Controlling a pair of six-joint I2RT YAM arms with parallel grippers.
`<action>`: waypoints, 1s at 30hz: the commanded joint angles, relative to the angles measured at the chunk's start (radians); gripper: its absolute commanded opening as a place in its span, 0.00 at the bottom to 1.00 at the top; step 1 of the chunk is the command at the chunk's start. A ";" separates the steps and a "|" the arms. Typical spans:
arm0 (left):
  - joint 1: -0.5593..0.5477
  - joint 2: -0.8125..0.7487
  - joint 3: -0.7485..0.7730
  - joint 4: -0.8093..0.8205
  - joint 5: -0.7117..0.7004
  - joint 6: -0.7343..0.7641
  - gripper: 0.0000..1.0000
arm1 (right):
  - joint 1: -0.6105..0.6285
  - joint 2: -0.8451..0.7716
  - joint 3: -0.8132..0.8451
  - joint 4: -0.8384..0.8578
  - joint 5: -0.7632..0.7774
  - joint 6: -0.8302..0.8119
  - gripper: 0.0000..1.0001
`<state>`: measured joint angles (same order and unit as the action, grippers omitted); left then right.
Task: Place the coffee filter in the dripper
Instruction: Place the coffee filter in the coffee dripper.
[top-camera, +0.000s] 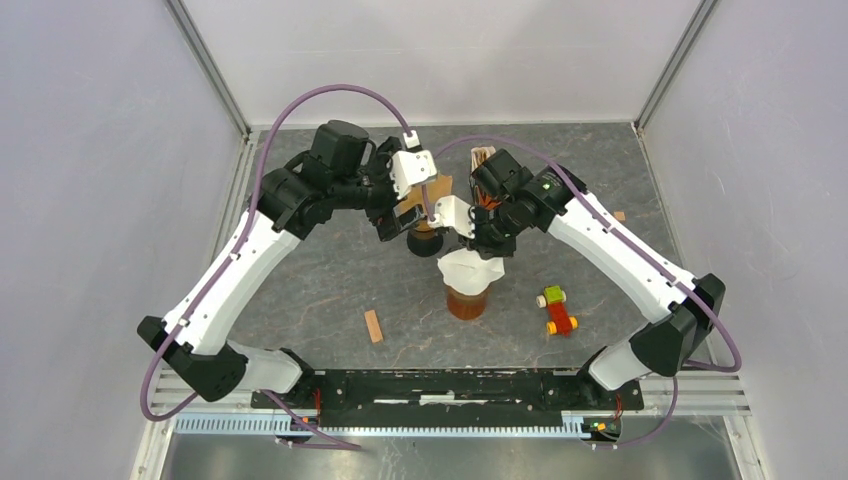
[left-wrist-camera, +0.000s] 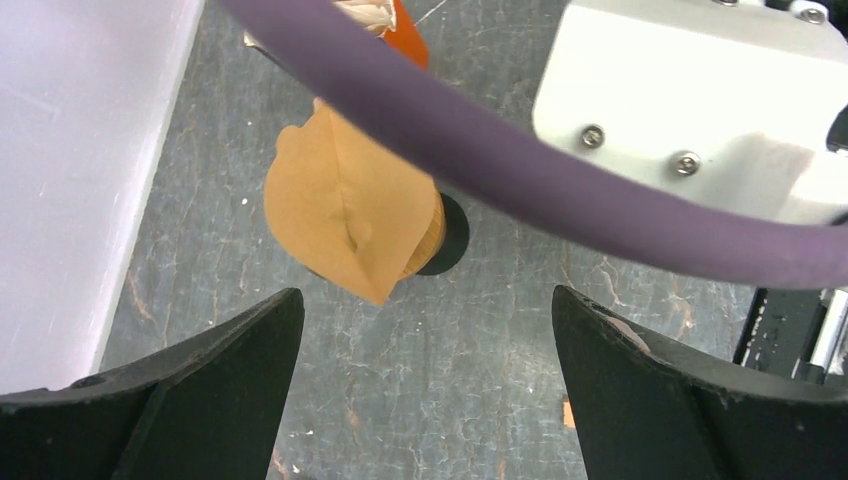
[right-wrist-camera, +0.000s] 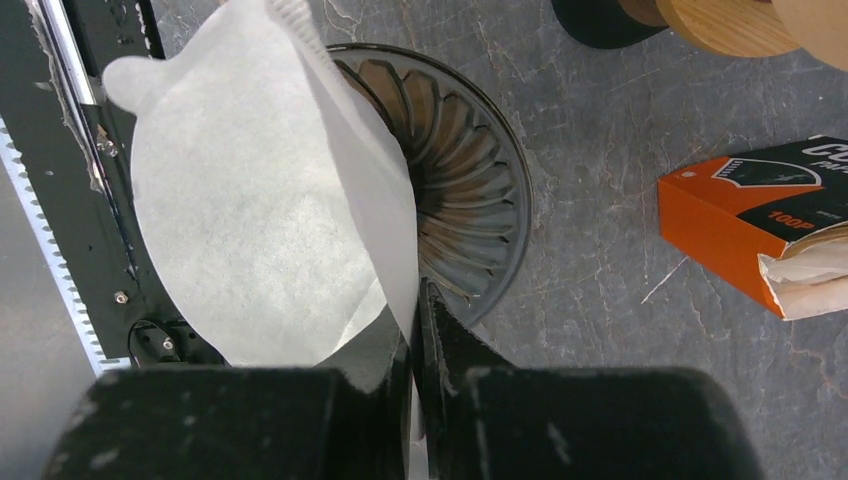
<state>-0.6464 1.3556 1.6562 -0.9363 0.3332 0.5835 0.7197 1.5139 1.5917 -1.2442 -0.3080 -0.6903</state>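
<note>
The white paper coffee filter (right-wrist-camera: 250, 220) stands on edge over the ribbed amber glass dripper (right-wrist-camera: 460, 190), covering its left half. My right gripper (right-wrist-camera: 413, 310) is shut on the filter's edge, with the paper pinched between the two jaws. From above, the filter (top-camera: 470, 268) sits on top of the dripper (top-camera: 467, 302) just below the right gripper (top-camera: 478, 240). My left gripper (left-wrist-camera: 428, 310) is open and holds nothing. It hovers over bare table, just short of a brown paper cone (left-wrist-camera: 345, 205).
The brown cone sits on a wooden stand with a black base (left-wrist-camera: 455, 240). An orange filter box (right-wrist-camera: 750, 215) lies behind the dripper. A small toy (top-camera: 556, 310) and a wooden block (top-camera: 373, 326) lie toward the front. A purple cable (left-wrist-camera: 560, 185) crosses the left wrist view.
</note>
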 joint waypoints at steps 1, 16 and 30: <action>0.031 -0.051 -0.012 0.073 -0.008 -0.029 1.00 | 0.014 0.014 0.049 -0.006 0.023 -0.013 0.12; 0.051 -0.062 -0.020 0.106 -0.019 -0.055 1.00 | 0.029 -0.002 0.087 0.033 0.085 0.006 0.50; 0.095 -0.105 -0.029 0.154 -0.042 -0.105 1.00 | 0.029 -0.010 -0.064 0.194 0.077 0.073 0.63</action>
<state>-0.5709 1.3010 1.6291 -0.8330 0.3096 0.5255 0.7444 1.5101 1.5414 -1.1294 -0.2264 -0.6479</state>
